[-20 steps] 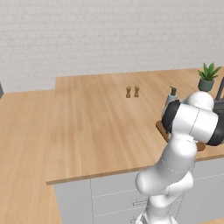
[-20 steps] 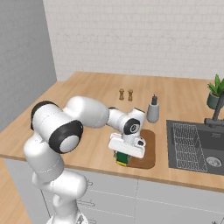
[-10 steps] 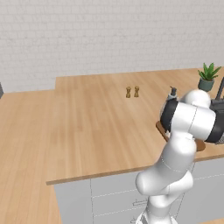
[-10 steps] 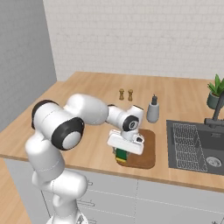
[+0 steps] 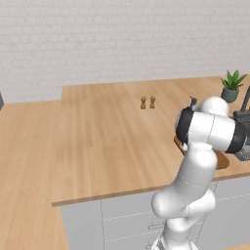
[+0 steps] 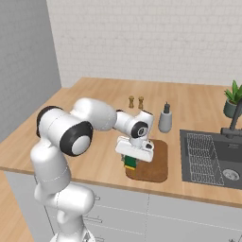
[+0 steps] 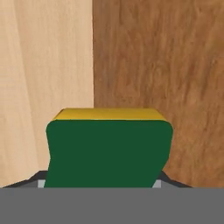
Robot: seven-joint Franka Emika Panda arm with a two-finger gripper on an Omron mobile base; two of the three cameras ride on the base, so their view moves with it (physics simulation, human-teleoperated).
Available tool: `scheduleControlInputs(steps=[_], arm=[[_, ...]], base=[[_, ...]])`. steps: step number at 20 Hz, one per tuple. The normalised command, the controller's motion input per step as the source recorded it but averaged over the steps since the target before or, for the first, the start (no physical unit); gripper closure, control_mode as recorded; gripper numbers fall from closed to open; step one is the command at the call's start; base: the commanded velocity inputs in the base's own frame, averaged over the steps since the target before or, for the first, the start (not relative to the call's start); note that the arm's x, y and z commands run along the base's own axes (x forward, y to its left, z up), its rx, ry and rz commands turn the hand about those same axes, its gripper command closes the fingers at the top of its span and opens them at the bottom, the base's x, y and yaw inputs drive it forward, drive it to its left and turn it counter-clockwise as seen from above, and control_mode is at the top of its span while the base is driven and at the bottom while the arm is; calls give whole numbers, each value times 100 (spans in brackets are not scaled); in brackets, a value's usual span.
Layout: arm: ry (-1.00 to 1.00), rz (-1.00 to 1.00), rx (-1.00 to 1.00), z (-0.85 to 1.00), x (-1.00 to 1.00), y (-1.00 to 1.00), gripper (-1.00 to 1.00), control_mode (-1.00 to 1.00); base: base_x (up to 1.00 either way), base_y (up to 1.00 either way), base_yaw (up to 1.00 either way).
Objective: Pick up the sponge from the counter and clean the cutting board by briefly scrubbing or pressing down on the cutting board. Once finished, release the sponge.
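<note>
- Dark green on its broad face with a yellow layer along the far edge, the sponge sits pinched in the gripper — the finger tips press on its two sides.
- In the hand view the green face looks at the camera and the yellow strip lies at the top; the block's short side runs across the picture, from one finger tip to the other.
- In the right base view the sponge hangs below the white hand at the near left corner of the cutting board; whether it touches the wood I cannot tell.
- The board is reddish brown, darker than the pale plank counter beside it — the sponge straddles the line where the two meet.
- Farther back on the counter stand a grey soap bottle and two small shakers.
- The sink lies to the right of the board, with a potted plant behind it.
</note>
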Motion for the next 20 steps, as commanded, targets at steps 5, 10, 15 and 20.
scheduleControlInputs(steps=[5,10,15,20], arm=[[-4,0,0,0,36,0,100,-100],[-6,0,-1,0,41,0,100,-100],[-7,0,-2,-1,44,0,100,-100],[-6,0,-2,0,42,0,100,-100]], base=[[0,0,0],[0,0,0],[0,0,0],[0,0,0]])
